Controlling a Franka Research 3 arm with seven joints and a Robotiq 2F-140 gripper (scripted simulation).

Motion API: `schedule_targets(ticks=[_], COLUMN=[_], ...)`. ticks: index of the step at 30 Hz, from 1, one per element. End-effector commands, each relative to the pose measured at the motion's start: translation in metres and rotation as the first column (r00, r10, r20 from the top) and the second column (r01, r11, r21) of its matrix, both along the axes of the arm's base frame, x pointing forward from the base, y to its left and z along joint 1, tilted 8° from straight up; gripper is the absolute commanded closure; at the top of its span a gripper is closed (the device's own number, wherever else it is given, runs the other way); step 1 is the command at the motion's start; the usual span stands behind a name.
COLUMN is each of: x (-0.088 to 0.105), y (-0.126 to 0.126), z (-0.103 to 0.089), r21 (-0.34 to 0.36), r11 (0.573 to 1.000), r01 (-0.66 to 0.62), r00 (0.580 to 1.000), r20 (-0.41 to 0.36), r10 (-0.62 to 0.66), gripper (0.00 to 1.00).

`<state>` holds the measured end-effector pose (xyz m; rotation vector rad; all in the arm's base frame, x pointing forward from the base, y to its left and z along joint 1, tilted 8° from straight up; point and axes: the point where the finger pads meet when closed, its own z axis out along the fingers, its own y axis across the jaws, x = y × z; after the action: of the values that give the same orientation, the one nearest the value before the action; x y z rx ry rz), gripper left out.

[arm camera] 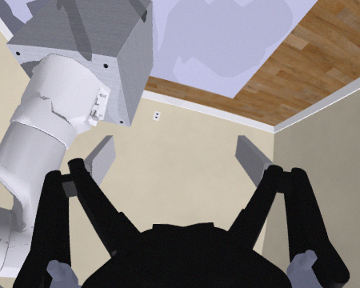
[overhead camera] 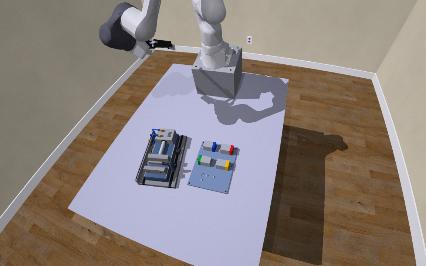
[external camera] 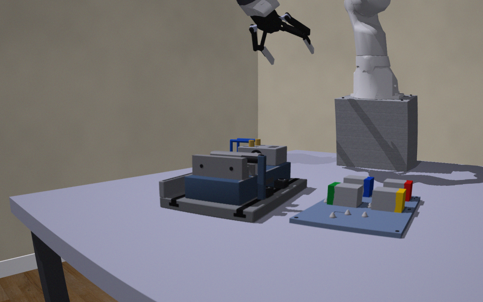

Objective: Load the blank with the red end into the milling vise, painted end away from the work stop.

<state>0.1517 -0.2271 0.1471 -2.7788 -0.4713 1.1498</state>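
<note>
Two fingers, spread to their full reach, are what I see farthest left: the gripper (overhead camera: 172, 46) (external camera: 291, 56) (arm camera: 176, 146) hangs in the air with nothing between its pads, beyond the table's edge and well apart from the blanks.

Next comes the vise (overhead camera: 156, 176) (external camera: 213, 187), its blue hoses (overhead camera: 155, 135) (external camera: 230, 144) standing up at the far left corner. The fixed jaw (overhead camera: 155, 170) (external camera: 219, 166) is at the near end, the moving jaw (overhead camera: 158, 157) (external camera: 235, 153) behind it, and the slot between them looks narrow, with no blank in it. To the right, a strip of bare table (overhead camera: 125, 198) (external camera: 160, 255) (arm camera: 228, 28) separates the vise from the infeed plate (overhead camera: 208, 186) (external camera: 348, 227).

On that plate the green-ended blank (overhead camera: 205, 161) (external camera: 347, 195) sits front left, the blue-ended blank (overhead camera: 209, 145) (external camera: 355, 181) back left. The yellow-ended blank (overhead camera: 222, 164) (external camera: 384, 199) is front right. Back right is the red-ended blank (overhead camera: 226, 149) (external camera: 394, 183), its paint facing the plate's right edge, away from the vise. Gaps separate it from its neighbours, and the plate's near part has bare surface around a few small cones.
</note>
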Motion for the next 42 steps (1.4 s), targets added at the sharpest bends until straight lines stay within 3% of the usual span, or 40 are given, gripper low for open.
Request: schedule_targets(ticks=[1, 9, 14, 26, 31, 42], x=[0.004, 0.004, 0.031, 0.031, 0.056, 0.056], y=[0.006, 0.006, 0.033, 0.033, 0.062, 0.062], z=[0.001, 0.001, 0.001, 0.001, 0.001, 0.001], r21=[-0.010, -0.010, -0.010, -0.010, -0.010, -0.010], r11=[1.000, 1.000, 0.984, 0.984, 0.926, 0.926], r01=[0.028, 0.028, -0.179, -0.179, -0.378, -0.378], r00=[1.000, 1.000, 0.984, 0.984, 0.926, 0.926], r20=[-0.008, -0.008, -0.008, -0.008, -0.008, -0.008], r10=[-0.028, -0.028, 0.179, 0.179, 0.378, 0.378], gripper=[0.00, 0.00, 0.00, 0.00, 0.00, 0.00])
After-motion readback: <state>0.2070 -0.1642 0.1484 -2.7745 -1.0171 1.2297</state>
